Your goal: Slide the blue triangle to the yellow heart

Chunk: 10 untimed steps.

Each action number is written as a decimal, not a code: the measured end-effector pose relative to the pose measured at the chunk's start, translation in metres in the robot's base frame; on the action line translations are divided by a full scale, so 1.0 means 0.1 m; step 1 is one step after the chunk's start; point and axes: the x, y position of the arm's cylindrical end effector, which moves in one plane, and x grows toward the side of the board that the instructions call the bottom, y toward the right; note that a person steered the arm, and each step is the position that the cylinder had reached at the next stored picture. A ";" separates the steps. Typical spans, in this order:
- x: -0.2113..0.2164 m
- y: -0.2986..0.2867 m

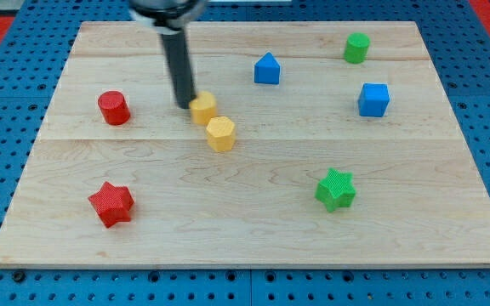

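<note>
Blue triangle [266,69] sits upright toward the view's top, centre-right – small house-like prism, flat on the board [253,229]. It's well apart from the yellow heart [202,107], which lies to its lower left w/ a yellow hexagon [220,134] just beside it. The rod comes down near-vertical from the top edge; my tip [184,105] is right against the heart's left side – no claw on this arm, so nothing to open or close. Tip is far from the triangle.
</note>
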 end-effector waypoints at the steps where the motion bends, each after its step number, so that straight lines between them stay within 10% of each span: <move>1: 0.15 -0.15; 5: -1.22 0.58; 8: -0.29 0.83; 10: -1.03 1.16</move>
